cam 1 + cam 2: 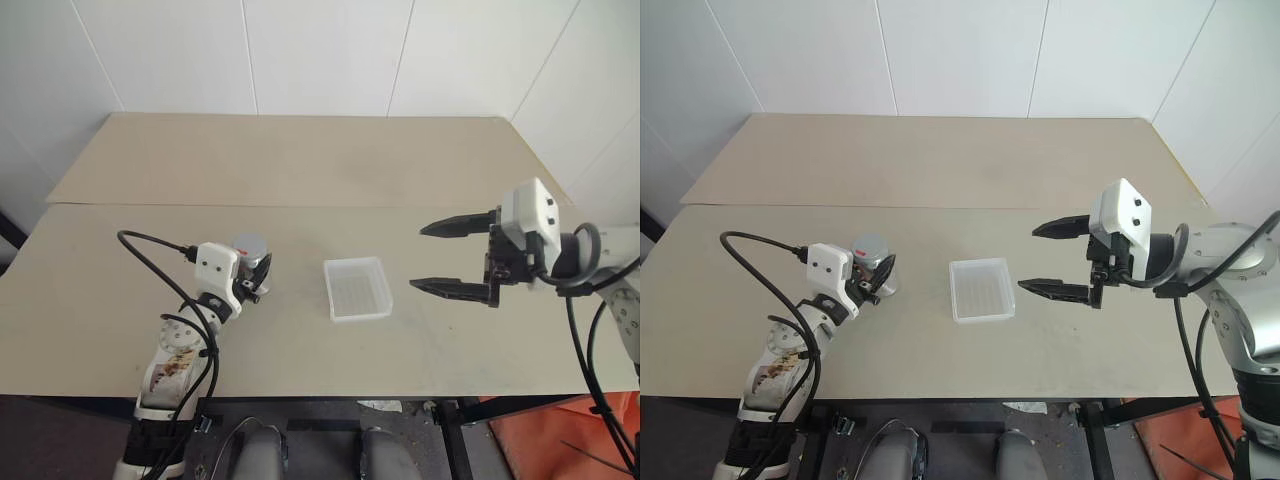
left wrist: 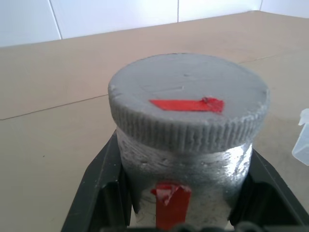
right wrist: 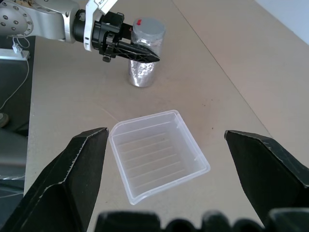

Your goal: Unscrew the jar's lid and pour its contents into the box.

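Left end effector is clamped on the jar, lid on; right end effector gapes wide near the box.

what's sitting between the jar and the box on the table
Nothing visible. The jar, held by the left hand with its lid on, stands beside the box with bare table between them.

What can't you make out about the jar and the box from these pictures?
- The contents: the jar has an opaque, silvery wall in the left wrist view and is too small in the head views.
- Jar's base: cut off by the left wrist view's edge, between the left gripper fingers.
- Box: nothing hidden, it shows whole between the right gripper fingers in the right wrist view.
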Action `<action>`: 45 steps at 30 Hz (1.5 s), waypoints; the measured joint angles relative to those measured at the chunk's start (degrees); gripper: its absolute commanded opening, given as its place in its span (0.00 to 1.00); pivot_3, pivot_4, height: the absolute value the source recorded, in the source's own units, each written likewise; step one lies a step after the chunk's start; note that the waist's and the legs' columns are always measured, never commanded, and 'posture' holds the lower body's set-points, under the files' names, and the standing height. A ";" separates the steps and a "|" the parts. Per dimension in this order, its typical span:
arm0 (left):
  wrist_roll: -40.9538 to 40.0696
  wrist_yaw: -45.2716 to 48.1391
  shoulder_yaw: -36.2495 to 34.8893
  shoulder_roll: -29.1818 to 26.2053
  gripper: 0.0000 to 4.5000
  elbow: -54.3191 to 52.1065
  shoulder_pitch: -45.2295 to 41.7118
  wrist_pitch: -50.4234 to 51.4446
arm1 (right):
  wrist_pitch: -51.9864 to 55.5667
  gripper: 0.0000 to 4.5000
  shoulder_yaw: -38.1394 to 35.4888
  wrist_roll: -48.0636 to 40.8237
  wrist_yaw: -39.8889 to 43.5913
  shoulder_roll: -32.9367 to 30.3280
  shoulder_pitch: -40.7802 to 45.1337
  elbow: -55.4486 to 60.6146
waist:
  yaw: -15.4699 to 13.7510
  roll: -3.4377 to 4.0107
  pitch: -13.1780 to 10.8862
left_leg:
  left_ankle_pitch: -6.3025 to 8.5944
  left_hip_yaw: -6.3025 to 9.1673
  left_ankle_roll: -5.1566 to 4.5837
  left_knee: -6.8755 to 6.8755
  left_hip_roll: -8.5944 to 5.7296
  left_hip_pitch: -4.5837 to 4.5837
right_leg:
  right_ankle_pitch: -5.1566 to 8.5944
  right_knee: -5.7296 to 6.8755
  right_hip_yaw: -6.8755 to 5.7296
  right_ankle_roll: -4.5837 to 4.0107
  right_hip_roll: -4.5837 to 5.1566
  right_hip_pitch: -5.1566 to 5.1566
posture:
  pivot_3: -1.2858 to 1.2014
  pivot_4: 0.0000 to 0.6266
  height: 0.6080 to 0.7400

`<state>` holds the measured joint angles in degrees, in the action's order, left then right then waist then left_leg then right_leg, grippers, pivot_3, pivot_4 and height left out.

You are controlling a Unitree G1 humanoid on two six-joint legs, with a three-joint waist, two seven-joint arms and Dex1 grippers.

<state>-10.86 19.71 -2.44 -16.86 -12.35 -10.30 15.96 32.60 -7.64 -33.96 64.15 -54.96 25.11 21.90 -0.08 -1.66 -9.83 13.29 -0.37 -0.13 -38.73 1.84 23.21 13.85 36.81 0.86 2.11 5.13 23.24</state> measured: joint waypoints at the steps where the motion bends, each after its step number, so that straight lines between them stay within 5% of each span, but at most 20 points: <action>1: -0.01 0.38 0.00 -0.46 0.45 0.00 -0.37 0.04 | 0.00 1.00 0.01 -0.02 -0.27 0.10 -0.09 0.13 | 0.00 0.00 0.00 | 0.00 0.00 0.00 0.00 0.00 0.00 | 0.00 0.00 0.00 0.00 0.00 0.00 | 0.52 0.24 1.00; 7: -10.68 18.68 -0.97 -15.03 0.45 -1.47 -6.49 8.58 | 1.65 1.00 3.79 -0.08 -5.92 6.99 7.24 0.04 | 1.02 0.02 -0.02 | 0.00 0.01 0.00 0.03 0.06 -0.01 | 0.01 0.07 0.02 0.00 -0.08 0.10 | 0.52 0.24 1.00; 11: -20.17 37.39 -1.57 -24.66 0.45 1.50 -17.67 12.26 | 7.52 1.00 8.89 -2.07 -13.66 18.88 17.94 -0.83 | 1.17 0.03 -0.06 | 0.00 0.03 0.00 0.07 0.10 0.03 | 0.02 0.08 0.01 -0.02 -0.14 0.16 | 0.52 0.24 1.00; 21: -20.06 51.96 4.09 -20.26 0.45 16.56 -31.52 9.48 | 18.08 1.00 14.84 -3.31 -24.52 31.04 27.69 -4.29 | 0.61 0.03 -0.06 | -0.02 0.08 -0.01 -0.04 0.01 0.68 | -0.01 0.27 -0.05 0.01 -0.07 0.80 | 0.52 0.24 1.00; 34: -18.39 55.31 5.70 -15.37 0.45 20.93 -34.89 6.06 | 18.21 1.00 18.05 1.56 -27.31 33.89 29.80 -8.99 | 1.06 0.03 -0.06 | -0.02 0.10 -0.01 -0.03 0.05 0.82 | -0.01 0.31 -0.03 0.00 -0.11 0.94 | 0.52 0.24 1.00; 40: -18.32 55.17 5.62 -15.37 0.45 20.95 -35.06 5.86 | 18.21 0.61 18.21 1.11 -25.66 34.07 29.82 -9.06 | 1.05 0.03 -0.06 | -0.02 0.10 -0.01 -0.04 0.04 0.83 | -0.01 0.31 -0.03 0.00 -0.11 0.95 | 0.52 0.24 1.00; 45: -18.32 56.02 5.64 -15.38 0.45 21.77 -35.12 5.31 | 17.47 0.61 18.20 1.07 -23.51 34.27 30.07 -10.50 | 1.05 0.03 -0.06 | -0.02 0.10 -0.01 -0.04 0.05 0.83 | -0.01 0.30 -0.03 0.00 -0.12 0.96 | 0.52 0.24 1.00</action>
<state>-29.18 75.73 3.20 -32.24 9.42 -45.42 21.27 50.07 10.55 -32.89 40.64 -20.70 55.19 11.40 0.98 -1.64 -9.89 13.27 -0.26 -0.15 -38.77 1.89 24.04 13.84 37.11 0.83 2.11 5.00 24.19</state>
